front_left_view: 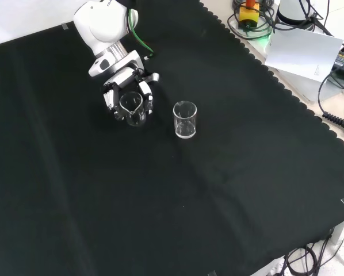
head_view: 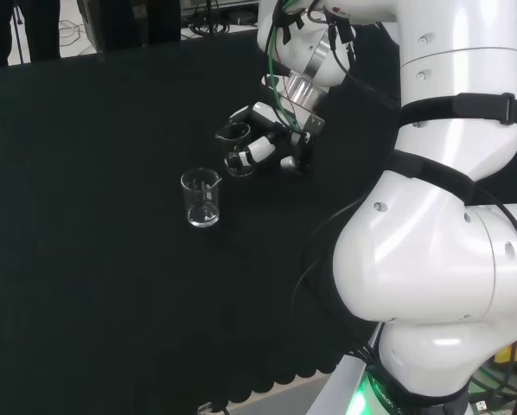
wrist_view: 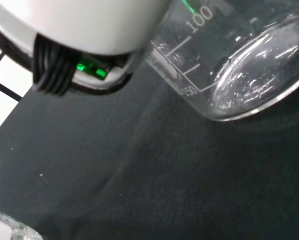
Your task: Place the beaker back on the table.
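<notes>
Front view, left to right.

Item 1: cloth (front_left_view: 74,201). Black, covers the bench, scalloped edge along the right side.

Item 2: my hand (front_left_view: 126,86). It comes in from the top of the view, upper left of the cloth. My fingers (front_left_view: 109,99) are curled round the beaker, with white pads on both sides of the glass.

Item 3: beaker (front_left_view: 132,109). Clear glass, spout at the rim, mouth up and roughly upright. It sits inside my grip, low over the cloth; I cannot tell whether its base touches. In the wrist view the beaker (wrist_view: 229,65) shows printed scale lines on its wall and a rounded base edge, tilted against the cloth (wrist_view: 139,190) behind it.

Item 4: second beaker (front_left_view: 184,119). Clear, upright, standing free on the cloth just right of my hand, not touching it.

Item 5: paper (front_left_view: 301,52). White sheet off the cloth at upper right, among cables.

Head view, same set: second beaker (head_view: 201,198) at left, standing free; beaker (head_view: 236,147) to its right, inside my hand (head_view: 263,143); my arm (head_view: 440,259), white links, far right.
</notes>
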`<state>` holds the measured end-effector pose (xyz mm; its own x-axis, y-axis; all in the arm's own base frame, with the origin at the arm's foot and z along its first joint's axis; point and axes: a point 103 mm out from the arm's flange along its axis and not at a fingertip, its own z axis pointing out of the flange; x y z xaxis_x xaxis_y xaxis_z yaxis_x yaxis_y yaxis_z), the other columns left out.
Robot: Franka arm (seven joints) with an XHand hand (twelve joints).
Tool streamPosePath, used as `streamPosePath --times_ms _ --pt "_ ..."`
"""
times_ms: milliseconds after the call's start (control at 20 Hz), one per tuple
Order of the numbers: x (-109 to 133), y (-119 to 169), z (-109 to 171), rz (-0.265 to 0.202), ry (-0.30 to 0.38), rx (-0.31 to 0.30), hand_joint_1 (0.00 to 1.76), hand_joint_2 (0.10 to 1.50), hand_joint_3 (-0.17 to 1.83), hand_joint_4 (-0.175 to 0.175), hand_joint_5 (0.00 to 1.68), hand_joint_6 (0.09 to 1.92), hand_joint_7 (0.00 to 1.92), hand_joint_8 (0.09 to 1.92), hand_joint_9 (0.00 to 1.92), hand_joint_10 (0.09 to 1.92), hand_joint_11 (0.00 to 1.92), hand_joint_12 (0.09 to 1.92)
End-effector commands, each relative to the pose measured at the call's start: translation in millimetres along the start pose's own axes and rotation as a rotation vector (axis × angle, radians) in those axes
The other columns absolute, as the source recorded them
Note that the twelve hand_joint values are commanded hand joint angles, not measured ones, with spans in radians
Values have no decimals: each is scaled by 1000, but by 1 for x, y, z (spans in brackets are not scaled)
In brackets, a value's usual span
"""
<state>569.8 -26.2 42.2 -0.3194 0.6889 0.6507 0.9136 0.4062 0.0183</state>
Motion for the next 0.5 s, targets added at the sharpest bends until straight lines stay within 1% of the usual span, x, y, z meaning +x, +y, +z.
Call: streamPosePath --times_ms 50,100,200,250,300,350,400,500 --pt "-8 -9 -10 7 -5 -15 1432 561 795 -165 1141 955 1237 867 1622 87 1179 764" --pt "-4 -7 -3 5 -16 -7 1430 576 772 -158 1141 952 1226 864 1618 87 1177 772" --pt "-2 -6 -1 6 -25 4 1423 621 702 -140 1126 957 1196 870 1602 87 1179 790" --pt "-1 -6 0 4 -30 14 1368 669 641 -80 1125 924 1218 797 1561 87 1179 810" --pt "1 -5 1 3 -36 25 1316 636 628 -82 1072 893 1198 736 1517 87 1133 853" --pt "2 -5 1 1 -35 37 1258 581 649 -81 986 879 1138 706 1450 87 1033 926" --pt "2 -6 0 0 -37 42 1209 533 674 -75 893 878 1068 706 1380 87 929 1005" --pt "4 -6 1 -3 -36 47 1142 482 702 -62 759 882 948 722 1268 87 779 1123"
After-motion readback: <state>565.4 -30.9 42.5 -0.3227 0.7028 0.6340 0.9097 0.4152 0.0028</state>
